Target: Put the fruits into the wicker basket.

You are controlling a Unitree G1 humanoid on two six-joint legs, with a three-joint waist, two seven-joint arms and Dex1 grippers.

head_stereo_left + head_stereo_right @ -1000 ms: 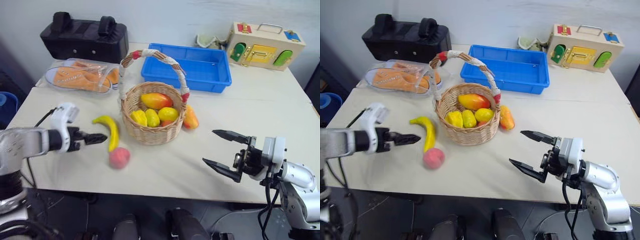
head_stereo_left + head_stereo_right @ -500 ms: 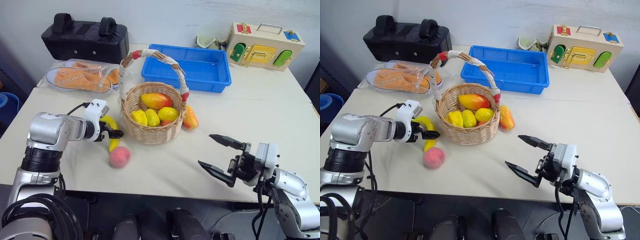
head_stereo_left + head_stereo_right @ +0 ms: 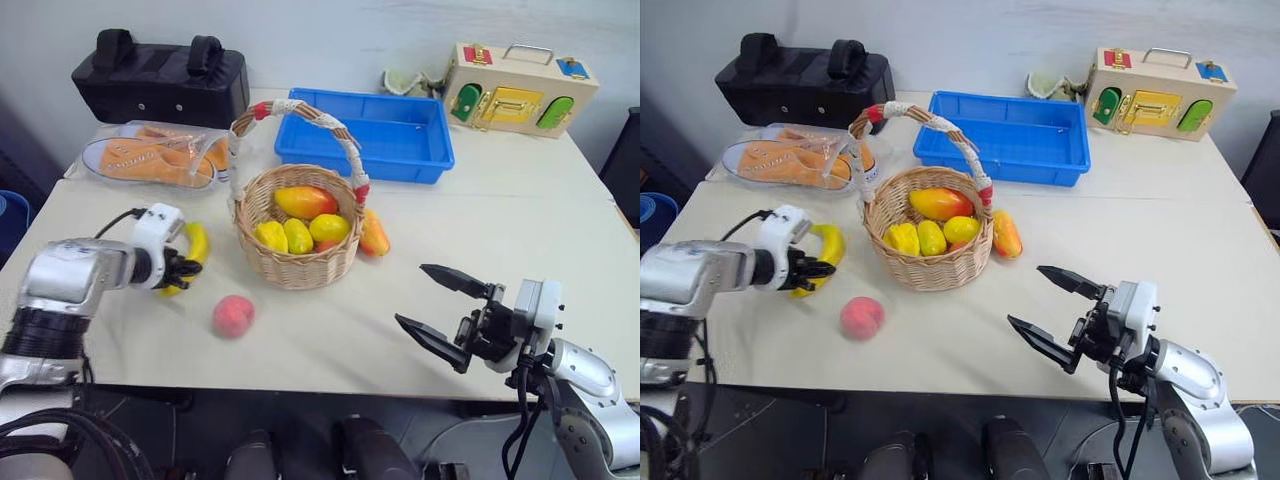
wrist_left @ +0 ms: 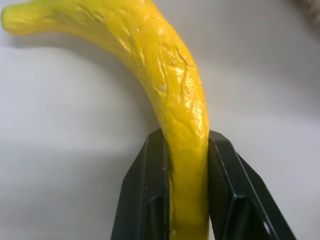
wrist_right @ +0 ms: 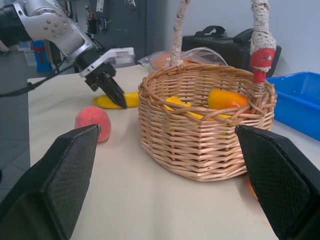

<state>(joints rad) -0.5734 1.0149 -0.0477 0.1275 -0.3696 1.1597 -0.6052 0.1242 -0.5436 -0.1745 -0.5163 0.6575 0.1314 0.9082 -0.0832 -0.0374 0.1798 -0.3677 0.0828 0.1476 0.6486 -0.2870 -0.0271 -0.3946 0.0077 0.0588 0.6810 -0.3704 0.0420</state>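
On the pale desk [image 3: 520, 230], the left pincer [image 3: 183, 270] pinches the banana [image 4: 170, 85] near the left edge; the right pincer [image 3: 445, 312] is spread near the front edge.

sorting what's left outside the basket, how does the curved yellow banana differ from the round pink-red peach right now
The curved yellow banana is long and bent; the round pink-red peach is a small ball. The banana is clamped between the left gripper's black fingers, while the peach lies free, untouched, nearer the table's front edge. Both sit on the table left of the wicker basket, outside it.
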